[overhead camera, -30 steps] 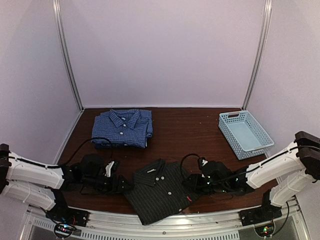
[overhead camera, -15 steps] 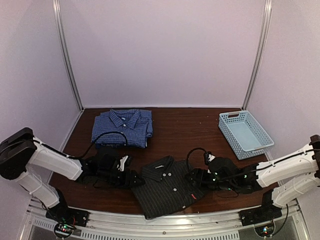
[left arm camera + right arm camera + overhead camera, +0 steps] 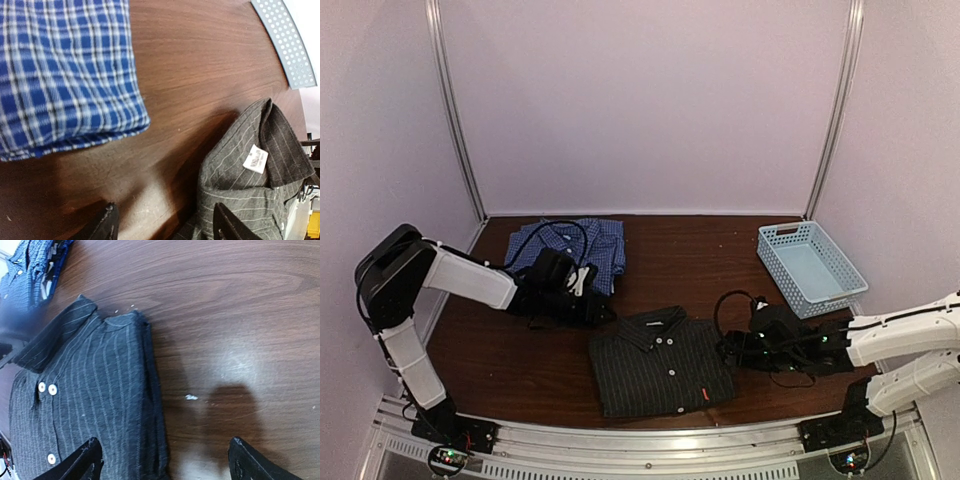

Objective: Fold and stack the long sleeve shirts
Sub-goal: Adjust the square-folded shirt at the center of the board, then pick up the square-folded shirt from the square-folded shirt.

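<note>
black shirt [image 3: 660, 362] lies folded, front up, at the near middle of the bench [image 3: 710, 250]; collar toward the back wall, hem toward the near edge, long axis running roughly front to back. blue shirt [image 3: 604, 243] sits folded at back left, apart from the black one, bare wood between them.

black shirt lies between the two pincers. left pincer [image 3: 165, 227] is just beside the collar's left corner, in the gap between the two shirts; fingers apart, mostly wood between them, the black shirt just reaching inside the span. right pincer [image 3: 167, 456] is low at the shirt's right edge; fingers wide apart, the edge of the cloth just inside the span, nothing clamped.

both arms about equally near. stacking likely turns on carrying the black shirt back-left onto the blue.

left arm: elbow raised high at far left, forearm stretched low across the blue shirt. right arm: lies low and long from the right. basket [image 3: 785, 231] at back right, well apart.
</note>
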Motion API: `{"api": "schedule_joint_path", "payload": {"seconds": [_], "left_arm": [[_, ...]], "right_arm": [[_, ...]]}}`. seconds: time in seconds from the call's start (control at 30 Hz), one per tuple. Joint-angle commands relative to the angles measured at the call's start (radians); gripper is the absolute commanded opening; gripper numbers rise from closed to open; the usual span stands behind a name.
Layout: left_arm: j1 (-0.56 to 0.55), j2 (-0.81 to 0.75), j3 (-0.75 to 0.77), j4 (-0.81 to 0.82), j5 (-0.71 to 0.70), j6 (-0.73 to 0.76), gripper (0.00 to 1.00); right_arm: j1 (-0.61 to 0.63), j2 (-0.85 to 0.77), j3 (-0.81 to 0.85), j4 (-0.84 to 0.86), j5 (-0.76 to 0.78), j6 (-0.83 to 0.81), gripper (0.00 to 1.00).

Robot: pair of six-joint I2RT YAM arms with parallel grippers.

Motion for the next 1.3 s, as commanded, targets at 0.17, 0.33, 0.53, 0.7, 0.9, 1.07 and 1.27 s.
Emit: {"api": "schedule_joint_path", "payload": {"seconds": [0.17, 0.33, 0.53, 0.7, 0.9, 1.07, 1.27], "left_arm": [[0.003, -0.171, -0.009, -0.077, -0.030, 0.099, 0.77], [0.002, -0.305, -0.142, -0.050, -0.002, 0.039, 0.81], [-0.051, -0.477, -0.343, -0.005, 0.004, -0.082, 0.82], [-0.143, -0.541, -0.450, 0.014, -0.024, -0.199, 0.84], [-0.178, -0.483, -0.530, 0.161, 0.026, -0.300, 0.84], [-0.190, -0.415, -0.546, 0.286, 0.083, -0.340, 0.84], [-0.197, -0.337, -0.536, 0.360, 0.107, -0.354, 0.79]], "right_arm": [[-0.080, 0.079, 0.004, 0.124, -0.135, -0.105, 0.88], [-0.094, 0.168, 0.009, 0.200, -0.234, -0.126, 0.85], [-0.096, 0.228, -0.007, 0.269, -0.317, -0.111, 0.74], [-0.091, 0.254, -0.048, 0.384, -0.408, -0.059, 0.60], [-0.058, 0.269, -0.073, 0.458, -0.410, -0.010, 0.54], [-0.033, 0.290, -0.081, 0.501, -0.395, 0.022, 0.54], [-0.013, 0.324, -0.080, 0.548, -0.398, 0.041, 0.54]]}}
